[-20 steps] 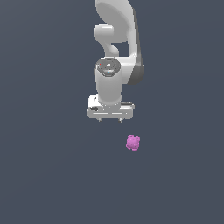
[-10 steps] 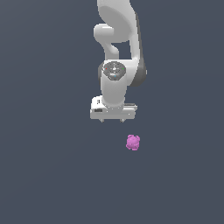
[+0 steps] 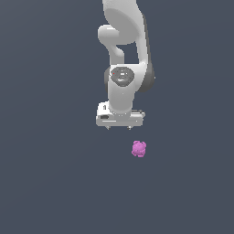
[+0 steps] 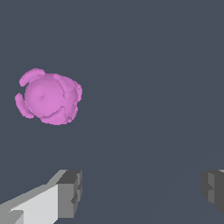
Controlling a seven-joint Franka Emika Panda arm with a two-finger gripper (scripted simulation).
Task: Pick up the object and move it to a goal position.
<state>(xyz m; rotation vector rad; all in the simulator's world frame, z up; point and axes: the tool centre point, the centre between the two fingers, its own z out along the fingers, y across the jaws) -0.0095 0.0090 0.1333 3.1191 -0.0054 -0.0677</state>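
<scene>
The object (image 3: pixel 139 149) is a small pink-magenta lumpy blob lying on the dark grey floor, in front of the arm and slightly toward the exterior view's right. My white gripper (image 3: pixel 119 126) hangs above the floor, behind the object and a little to the exterior view's left of it, not touching it. In the wrist view the object (image 4: pixel 48 98) is fully visible and lies apart from my gripper (image 4: pixel 142 192). Its two grey fingertips (image 4: pixel 70 192) stand wide apart with nothing between them, so the gripper is open.
The dark grey floor (image 3: pixel 55 183) runs flat in every direction. The white arm's upper links (image 3: pixel 123 41) rise behind the gripper.
The gripper has drifted toward the exterior view's right, nearer to the spot above the object. The object has stayed where it was.
</scene>
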